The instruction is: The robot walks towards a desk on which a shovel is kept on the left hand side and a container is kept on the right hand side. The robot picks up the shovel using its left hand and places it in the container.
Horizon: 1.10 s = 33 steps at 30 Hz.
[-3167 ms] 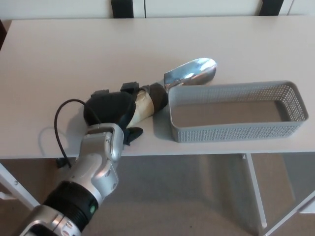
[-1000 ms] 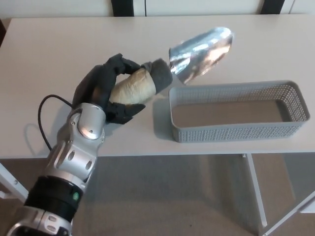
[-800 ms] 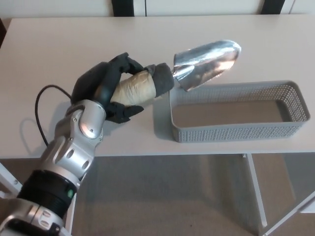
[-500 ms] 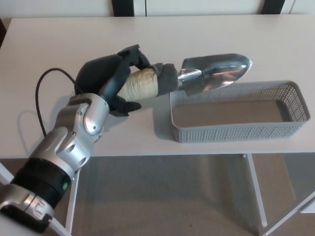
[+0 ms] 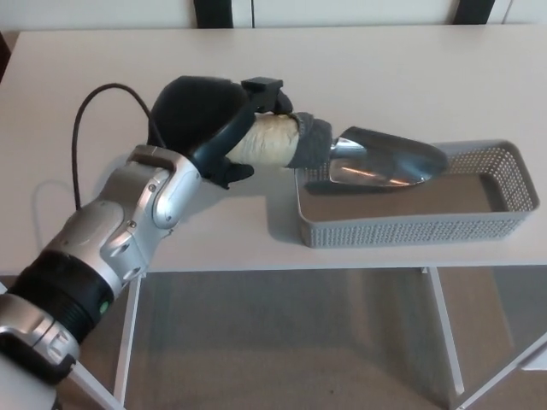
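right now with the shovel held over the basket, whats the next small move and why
Probably lower the left hand a little and carry it slightly rightward before letting go. It grips the shovel by its tan handle; the metal blade already hangs over the grey perforated container, but the handle and the hand are still left of the container's near-left end, so releasing now might drop the shovel across the rim.
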{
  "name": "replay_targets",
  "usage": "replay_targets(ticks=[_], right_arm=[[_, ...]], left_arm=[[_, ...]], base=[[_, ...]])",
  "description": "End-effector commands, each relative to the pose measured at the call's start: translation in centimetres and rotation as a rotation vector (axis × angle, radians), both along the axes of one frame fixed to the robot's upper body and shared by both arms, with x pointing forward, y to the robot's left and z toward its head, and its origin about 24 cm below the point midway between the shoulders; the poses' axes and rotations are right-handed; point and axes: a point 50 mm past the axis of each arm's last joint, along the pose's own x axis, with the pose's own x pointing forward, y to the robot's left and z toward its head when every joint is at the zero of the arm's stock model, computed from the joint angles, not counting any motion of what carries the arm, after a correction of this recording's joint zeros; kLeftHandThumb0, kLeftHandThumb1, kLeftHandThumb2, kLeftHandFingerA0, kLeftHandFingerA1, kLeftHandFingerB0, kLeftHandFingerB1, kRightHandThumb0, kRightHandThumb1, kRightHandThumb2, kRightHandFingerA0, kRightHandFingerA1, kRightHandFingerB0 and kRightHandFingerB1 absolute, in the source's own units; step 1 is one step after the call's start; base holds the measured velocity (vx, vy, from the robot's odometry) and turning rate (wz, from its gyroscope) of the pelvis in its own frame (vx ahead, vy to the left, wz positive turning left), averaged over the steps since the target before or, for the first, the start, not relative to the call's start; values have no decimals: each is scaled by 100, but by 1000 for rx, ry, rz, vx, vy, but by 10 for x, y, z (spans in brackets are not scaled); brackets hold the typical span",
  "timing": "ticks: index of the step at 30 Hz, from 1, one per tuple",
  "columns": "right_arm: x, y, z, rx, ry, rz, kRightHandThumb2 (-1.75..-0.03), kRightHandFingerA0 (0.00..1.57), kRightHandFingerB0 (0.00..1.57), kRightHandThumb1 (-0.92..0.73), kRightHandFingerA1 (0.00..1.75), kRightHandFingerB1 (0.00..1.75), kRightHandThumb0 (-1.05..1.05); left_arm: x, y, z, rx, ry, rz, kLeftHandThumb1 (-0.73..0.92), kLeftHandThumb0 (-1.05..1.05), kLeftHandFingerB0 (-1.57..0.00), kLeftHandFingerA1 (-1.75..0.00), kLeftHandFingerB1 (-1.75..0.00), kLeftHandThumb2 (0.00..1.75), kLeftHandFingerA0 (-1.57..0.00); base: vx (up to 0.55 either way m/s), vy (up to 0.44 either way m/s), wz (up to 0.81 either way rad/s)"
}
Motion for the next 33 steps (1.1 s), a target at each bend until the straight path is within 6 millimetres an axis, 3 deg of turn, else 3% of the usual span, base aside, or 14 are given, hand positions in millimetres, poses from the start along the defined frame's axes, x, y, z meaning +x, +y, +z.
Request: replay_targets(ticks=[1, 2, 3, 5, 15, 22, 23, 24, 25, 26, 27, 29, 30, 33], right_arm=[[-6, -7, -1, -9, 42, -5, -58, 54, 30, -61, 46, 34, -42], [-6, -6, -1, -10, 42, 0, -58, 55, 29, -61, 46, 34, -42], [-5, -6, -1, -6, 44, -3, -58, 55, 29, -61, 47, 34, -42], [-7, -6, -1, 1, 46, 3, -58, 56, 29, -61, 46, 34, -43], [0, -6, 0, -10, 34, 13, -57, 59, 31, -59, 48, 35, -43], [3, -6, 2, -13, 34, 44, -57, 62, 32, -59, 50, 35, -44], [3, -6, 1, -17, 33, 48, -57, 63, 33, -59, 51, 36, -44], [3, -6, 1, -12, 34, 50, -57, 62, 32, -59, 52, 36, -44], [3, -6, 1, -12, 34, 54, -57, 60, 32, -59, 51, 36, -45], [4, -5, 1, -18, 38, 65, -57, 56, 32, -60, 48, 35, -45], [4, -5, 3, -26, 49, 77, -57, 56, 33, -60, 47, 35, -45], [4, -4, 4, -27, 50, 81, -57, 56, 33, -60, 47, 35, -45], [5, -6, 4, -28, 48, 88, -57, 56, 33, -59, 47, 35, -46], [7, -6, 6, -41, 48, 104, -57, 57, 34, -58, 47, 35, -47]], left_arm=[[-10, -26, 31, 62, -203, -228, 67, -31, -72, -151, -53, 64, -85], [-11, -28, 32, 86, -212, -236, 68, -30, -69, -150, -68, 64, -82], [-11, -31, 32, 85, -209, -238, 70, -29, -64, -165, -96, 63, -80], [-13, -37, 28, 62, -207, -253, 71, -31, -72, -160, -66, 66, -84], [-16, -49, 18, 78, -153, -260, 59, -32, -78, -159, -61, 61, -86], [-17, -58, 12, 67, -40, -234, 69, -31, -73, -153, -65, 60, -87], [-17, -60, 10, 64, -17, -212, 68, -33, -67, -145, -63, 63, -86], [-18, -62, 7, 96, 93, -173, 68, -48, -35, -72, -33, 60, -75], [-17, -63, 6, 111, 135, -162, 56, -62, -15, -54, -39, 82, -46], [-17, -63, 5, 141, 200, -142, 46, -33, 0, -48, -47, 99, -3], [-18, -64, 2, 155, 251, -114, 51, -67, -7, -35, -27, 83, -3], [-20, -64, 1, 166, 274, -103, 55, -75, -5, -22, -19, 88, 0], [-21, -63, 2, 185, 293, -94, 64, -90, 0, -9, -5, 94, 0], [-20, -62, 2, 234, 350, -54, 66, -101, 0, -3, 0, 103, 0]], base=[[0, 0, 0], [0, 0, 0], [0, 0, 0], [0, 0, 0], [0, 0, 0], [0, 0, 0], [0, 0, 0], [0, 0, 0], [0, 0, 0], [0, 0, 0], [0, 0, 0], [0, 0, 0], [0, 0, 0], [0, 0, 0]])
